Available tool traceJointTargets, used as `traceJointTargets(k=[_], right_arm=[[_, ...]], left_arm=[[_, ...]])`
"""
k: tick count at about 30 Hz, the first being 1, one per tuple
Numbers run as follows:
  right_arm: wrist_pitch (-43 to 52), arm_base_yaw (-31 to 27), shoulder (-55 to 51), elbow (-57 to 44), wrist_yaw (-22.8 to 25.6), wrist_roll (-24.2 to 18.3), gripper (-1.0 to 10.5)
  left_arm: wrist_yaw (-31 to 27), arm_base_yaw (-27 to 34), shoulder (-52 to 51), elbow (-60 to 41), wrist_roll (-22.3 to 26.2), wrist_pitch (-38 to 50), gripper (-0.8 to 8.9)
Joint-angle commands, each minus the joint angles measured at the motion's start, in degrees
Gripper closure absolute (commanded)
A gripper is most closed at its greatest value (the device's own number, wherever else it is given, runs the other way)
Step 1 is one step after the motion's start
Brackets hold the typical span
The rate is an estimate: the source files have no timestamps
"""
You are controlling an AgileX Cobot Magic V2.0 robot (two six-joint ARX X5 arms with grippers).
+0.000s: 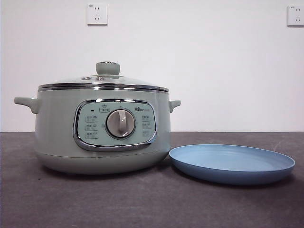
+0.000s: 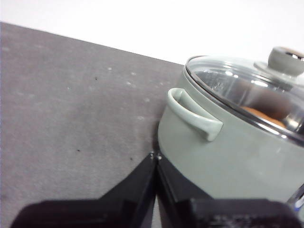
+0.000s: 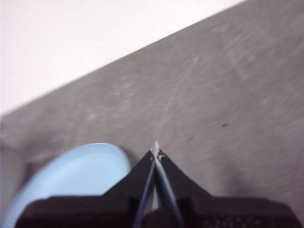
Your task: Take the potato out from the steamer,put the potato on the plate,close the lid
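Observation:
The pale-green steamer (image 1: 102, 128) stands left of centre on the dark table, with its glass lid (image 1: 103, 81) on it and the knob (image 1: 108, 68) on top. Through the glass in the left wrist view I make out the orange-brown potato (image 2: 266, 116) inside the steamer (image 2: 228, 152). The light-blue plate (image 1: 232, 163) lies bare beside the pot on the right. My left gripper (image 2: 155, 156) is shut, hovering near the pot's side handle (image 2: 192, 114). My right gripper (image 3: 155, 151) is shut too, above the table beside the plate (image 3: 71, 175). Neither arm shows in the front view.
A white wall with two sockets (image 1: 97, 14) stands behind the table. Dark grey table surface (image 1: 142, 199) stretches in front of the pot and plate.

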Motion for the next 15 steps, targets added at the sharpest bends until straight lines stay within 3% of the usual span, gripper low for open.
traceJointTargets(k=[1,7,12,15], right_arm=[[-0.15,0.02,0.0,-0.31,-4.87,5.99,9.6],[-0.15,0.02,1.51,5.11,-11.39,12.37,9.6],[0.17,0.07,7.13,13.7,-11.21,11.34,9.6],[0.15,0.07,12.26,20.09,-11.28,7.15,9.6]], left_arm=[[2.82,0.13,-0.15,-0.33,-4.33,0.44,8.19],[7.56,0.13,0.35,6.1,-5.66,-2.4,8.19],[7.08,0.13,4.35,15.76,-5.51,-6.8,8.19],[7.13,0.13,9.22,21.66,-5.05,-7.17,8.19]])
